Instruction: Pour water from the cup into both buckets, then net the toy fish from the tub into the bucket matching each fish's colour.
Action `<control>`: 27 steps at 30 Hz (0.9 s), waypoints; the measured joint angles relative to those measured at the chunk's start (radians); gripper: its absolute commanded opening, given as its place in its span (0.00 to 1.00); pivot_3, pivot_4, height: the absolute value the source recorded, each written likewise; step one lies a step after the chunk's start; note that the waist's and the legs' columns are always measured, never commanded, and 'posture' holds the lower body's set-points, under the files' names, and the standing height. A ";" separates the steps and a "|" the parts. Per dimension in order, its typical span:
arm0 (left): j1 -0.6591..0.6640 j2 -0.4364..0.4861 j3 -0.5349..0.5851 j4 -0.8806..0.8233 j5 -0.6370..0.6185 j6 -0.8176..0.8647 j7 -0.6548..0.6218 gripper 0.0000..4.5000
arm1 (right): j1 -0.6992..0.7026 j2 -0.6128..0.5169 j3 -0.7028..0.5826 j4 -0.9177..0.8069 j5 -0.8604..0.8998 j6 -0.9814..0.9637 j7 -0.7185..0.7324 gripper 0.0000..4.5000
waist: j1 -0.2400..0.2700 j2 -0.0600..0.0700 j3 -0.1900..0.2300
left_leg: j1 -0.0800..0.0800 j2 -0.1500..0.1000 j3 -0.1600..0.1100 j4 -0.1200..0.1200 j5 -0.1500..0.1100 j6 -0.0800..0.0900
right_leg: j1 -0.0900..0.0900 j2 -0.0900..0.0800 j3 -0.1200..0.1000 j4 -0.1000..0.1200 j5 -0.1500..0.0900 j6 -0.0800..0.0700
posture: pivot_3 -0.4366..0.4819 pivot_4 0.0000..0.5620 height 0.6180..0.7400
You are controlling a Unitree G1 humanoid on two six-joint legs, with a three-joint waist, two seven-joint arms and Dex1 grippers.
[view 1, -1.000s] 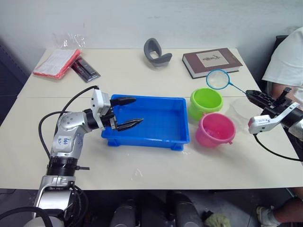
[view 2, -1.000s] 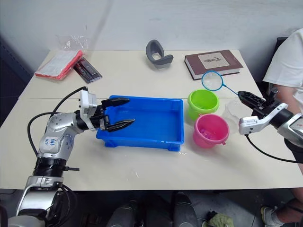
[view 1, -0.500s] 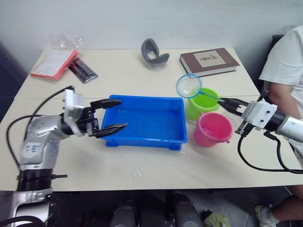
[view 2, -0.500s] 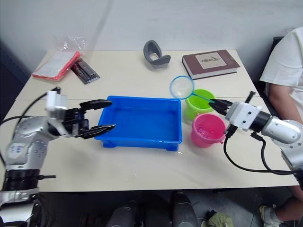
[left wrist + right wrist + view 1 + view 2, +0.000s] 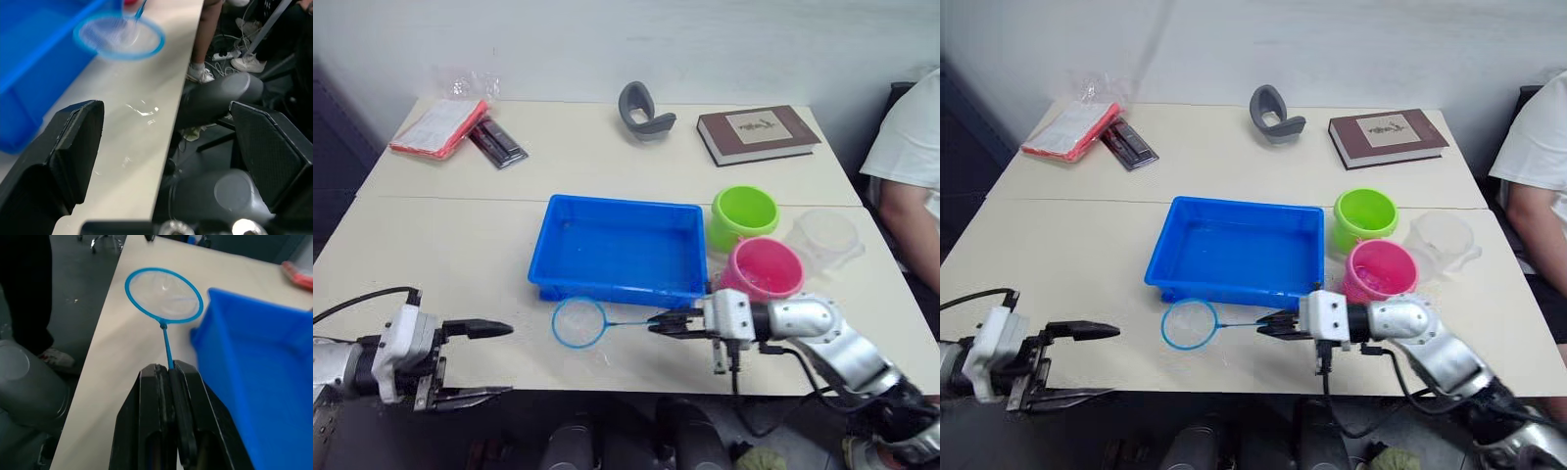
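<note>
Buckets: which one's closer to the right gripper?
The pink bucket. It stands just behind the right gripper, which is shut on the net handle at the table's front edge. The green bucket stands behind the pink one, further back.

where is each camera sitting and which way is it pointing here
Head eyes: look down over the table; both arms show, the right hand holding the net beside the tub.
Left wrist: along the open left hand, toward the table edge.
Right wrist: along the shut fingers.
All views share the net and tub.
</note>
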 measured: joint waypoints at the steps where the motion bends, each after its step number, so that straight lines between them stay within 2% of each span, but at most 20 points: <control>1: 0.002 0.000 0.000 -0.004 0.000 -0.001 0.002 0.98 | -0.011 0.042 0.026 0.051 -0.042 -0.033 0.016 0.00 | -0.001 -0.001 0.000 | 0.000 0.000 0.000 0.000 0.000 0.000 | 0.000 0.000 0.000 0.000 0.000 0.000 | 0.48 0.27 1.00; 3: -0.006 -0.001 -0.006 -0.025 0.000 -0.002 0.016 0.98 | -0.040 0.133 0.053 0.175 -0.111 -0.072 0.020 0.00 | -0.006 -0.002 -0.001 | 0.000 0.000 0.000 0.000 0.000 0.000 | 0.000 0.000 0.000 0.000 0.000 -0.001 | 0.48 0.27 1.00; 7: -0.012 -0.001 -0.008 -0.044 0.000 -0.003 0.034 0.98 | -0.069 0.197 0.050 0.327 -0.168 -0.131 0.047 0.00 | -0.009 -0.003 -0.002 | 0.000 0.001 0.000 0.000 0.000 -0.001 | 0.000 0.000 0.000 0.000 0.000 -0.001 | 0.48 0.27 1.00; 8: -0.015 0.000 -0.013 -0.044 0.000 -0.003 0.036 1.00 | -0.070 0.207 0.047 0.359 -0.177 -0.140 0.055 0.14 | -0.011 -0.003 -0.002 | 0.000 0.001 0.000 0.000 0.000 -0.001 | 0.000 0.000 0.000 0.000 0.000 -0.001 | 0.48 0.27 1.00; 9: -0.018 0.001 -0.014 -0.044 0.000 -0.003 0.036 1.00 | -0.069 0.210 0.047 0.369 -0.179 -0.143 0.062 0.18 | -0.012 -0.003 -0.002 | 0.000 0.001 0.000 0.000 0.000 -0.001 | 0.000 0.000 0.000 0.000 0.000 -0.001 | 0.48 0.27 1.00; 11: -0.043 0.005 -0.019 -0.042 0.000 -0.001 0.042 1.00 | -0.068 0.210 0.046 0.375 -0.178 -0.145 0.090 0.34 | -0.013 -0.003 -0.002 | 0.000 0.001 0.000 0.000 0.000 -0.001 | 0.000 0.000 0.000 0.000 0.000 -0.001 | 0.48 0.27 1.00; 14: -0.067 0.011 -0.020 -0.040 0.000 0.002 0.047 1.00 | -0.064 0.210 0.042 0.375 -0.179 -0.160 0.123 0.69 | -0.022 -0.002 -0.002 | 0.000 0.002 0.000 0.000 0.000 -0.001 | 0.000 0.000 0.000 0.001 0.000 -0.001 | 0.48 0.27 1.00; 17: -0.066 0.011 -0.022 -0.039 0.002 0.002 0.047 1.00 | -0.060 0.209 0.014 0.372 -0.173 -0.156 0.129 0.98 | -0.028 -0.002 -0.002 | 0.000 0.002 0.000 -0.001 0.000 -0.002 | 0.000 0.000 -0.001 0.002 0.000 -0.001 | 0.48 0.27 1.00; 19: -0.065 0.010 -0.020 -0.039 0.002 0.004 0.058 1.00 | -0.029 0.163 -0.031 0.301 -0.129 -0.104 0.148 0.98 | -0.028 -0.001 -0.001 | -0.001 0.002 0.000 -0.001 0.000 -0.002 | 0.000 0.000 0.000 0.002 0.000 -0.001 | 0.48 0.27 1.00; 24: -0.050 0.011 0.013 -0.011 0.018 0.005 0.093 1.00 | 0.120 -0.081 -0.203 0.029 0.026 0.045 0.234 0.98 | -0.020 -0.002 -0.001 | 0.000 0.002 -0.002 -0.002 -0.001 -0.002 | 0.000 0.000 -0.002 -0.003 0.000 -0.001 | 0.48 0.27 1.00; 27: -0.039 0.011 0.022 0.016 0.067 -0.012 0.128 1.00 | 0.209 -0.149 -0.315 -0.071 0.093 0.094 0.234 0.98 | -0.019 -0.002 -0.001 | 0.000 0.002 -0.001 -0.003 -0.002 -0.002 | 0.001 0.000 -0.002 -0.003 0.000 -0.001 | 0.48 0.27 1.00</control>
